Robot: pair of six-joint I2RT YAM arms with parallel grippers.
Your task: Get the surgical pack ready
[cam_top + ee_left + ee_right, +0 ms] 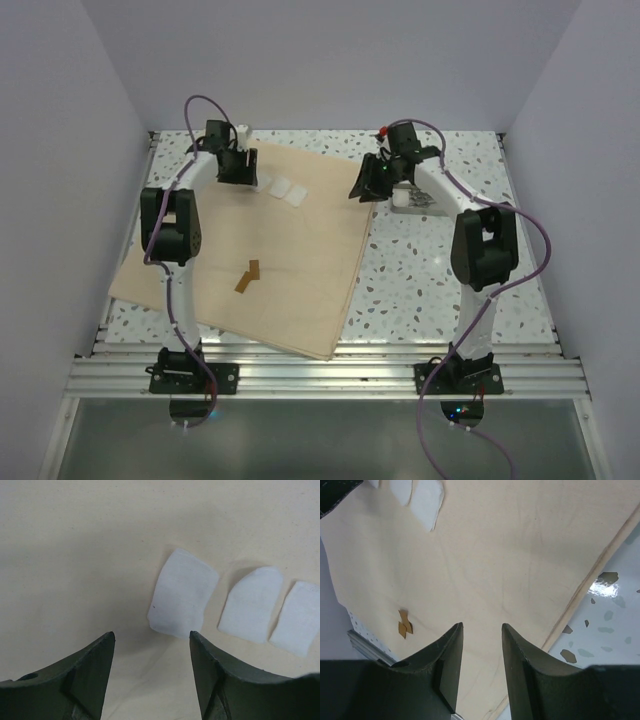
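One sheet (pixel 290 270) spans the left-centre tabletop (pixel 430 280), three gauze squares (pixel 182 600) rowed near its top edge beside the wide, empty left tool (pixel 150 640); the right tool (pixel 482 630) gapes narrower, empty, by its right edge.

fabric sheet (pixel 290 270) on table (pixel 440 270), toward its left | three gauze squares (pixel 284 190) side by side on sheet's far part | small scrap (pixel 247 277) on sheet, nearer | left gripper (pixel 151 637) beside row's left end | right gripper (pixel 482 627) over sheet's far right edge
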